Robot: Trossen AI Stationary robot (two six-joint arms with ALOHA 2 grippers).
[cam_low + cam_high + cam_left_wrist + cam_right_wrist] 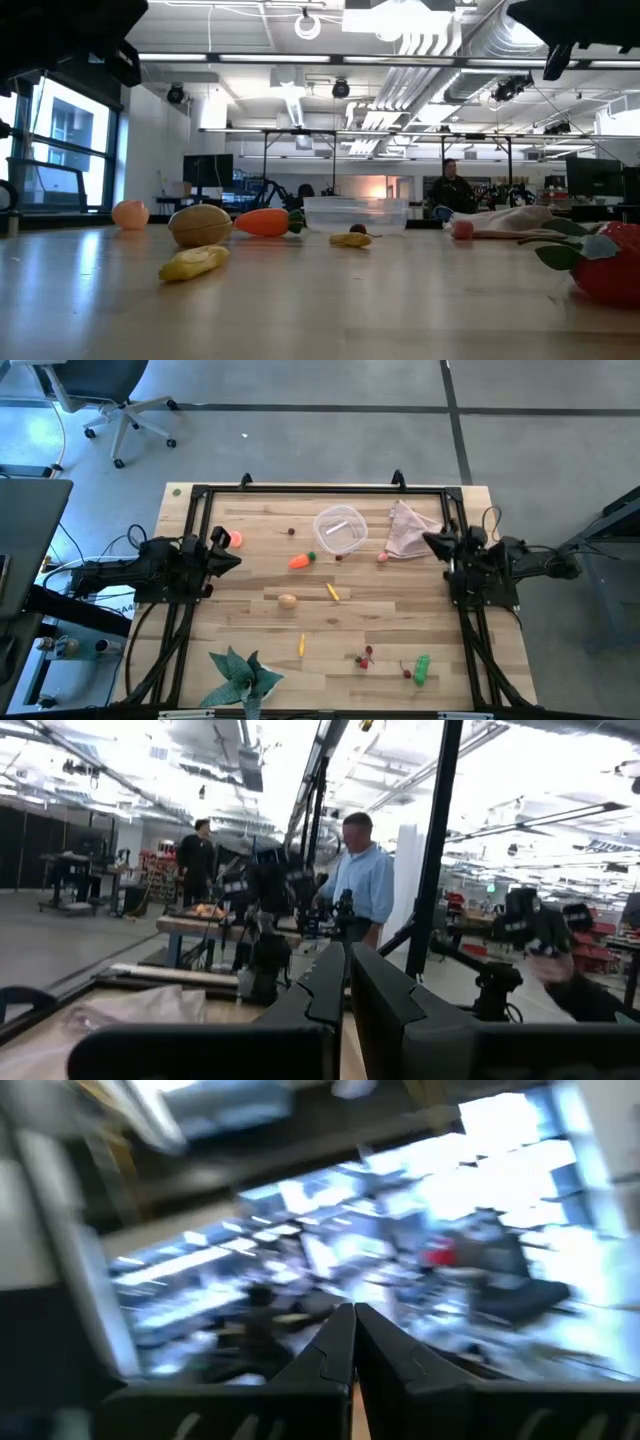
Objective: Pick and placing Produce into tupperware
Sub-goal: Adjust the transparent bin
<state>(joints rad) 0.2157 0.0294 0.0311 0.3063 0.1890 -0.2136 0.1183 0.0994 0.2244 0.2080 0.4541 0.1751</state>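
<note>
while both arms' fingers sit clenched and empty, the clear rounded tupperware (339,529) rests on wood-grain table (250,590).

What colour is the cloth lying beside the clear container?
Pinkish-beige cloth, right of the tupperware; clearest in the high view.

No readable text, labels, brands, numbers or signs anywhere in any view

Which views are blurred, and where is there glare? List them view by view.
High view: evenly lit, tupperware clear. Low view: bright ceiling lights, nearest red piece soft. Left wrist view: sharp on the left gripper, ceiling lights washed out. Right wrist view: room smeared behind the shut right gripper.
</note>
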